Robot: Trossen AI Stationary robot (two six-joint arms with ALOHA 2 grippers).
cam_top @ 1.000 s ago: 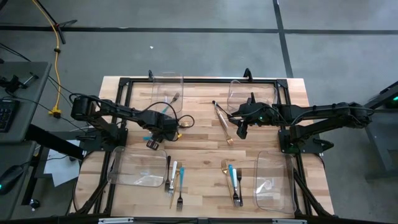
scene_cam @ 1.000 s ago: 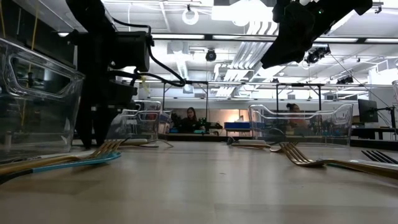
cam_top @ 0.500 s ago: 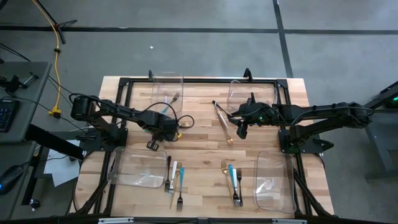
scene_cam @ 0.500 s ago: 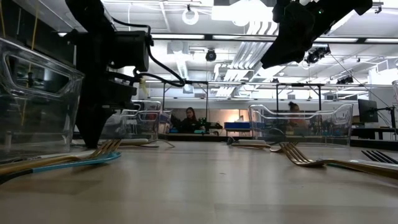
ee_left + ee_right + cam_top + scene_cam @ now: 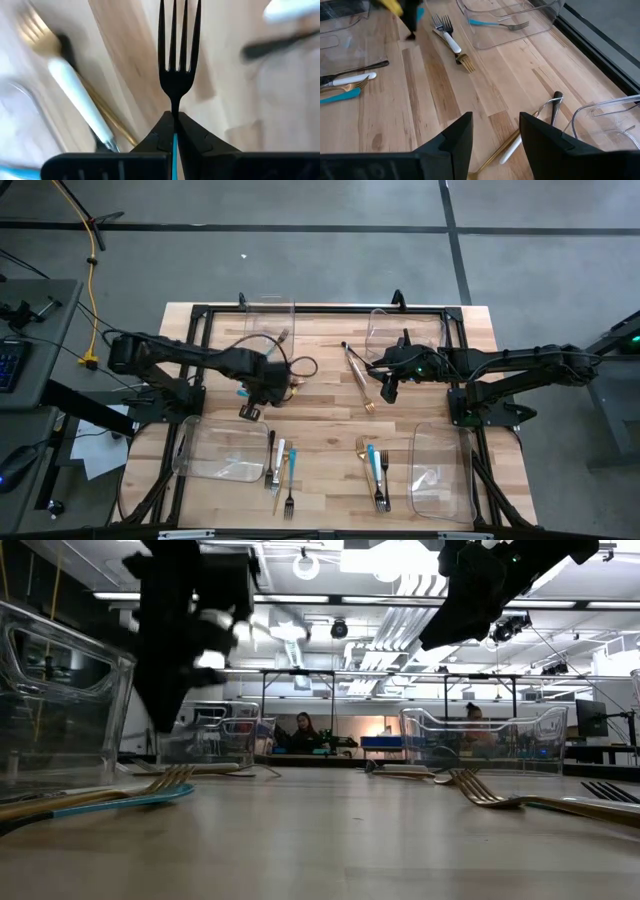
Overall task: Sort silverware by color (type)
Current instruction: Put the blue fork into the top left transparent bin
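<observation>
we see our left gripper pinched tight on a dark fork with a teal handle, lifted above the wooden table near the rear left bin, while our right gripper hangs with fingers apart over gold utensils at centre.

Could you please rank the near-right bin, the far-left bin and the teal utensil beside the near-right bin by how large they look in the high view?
1. near-right bin
2. far-left bin
3. teal utensil, much the smallest

The camera looks down at a slant, so nearness skews this.
</observation>
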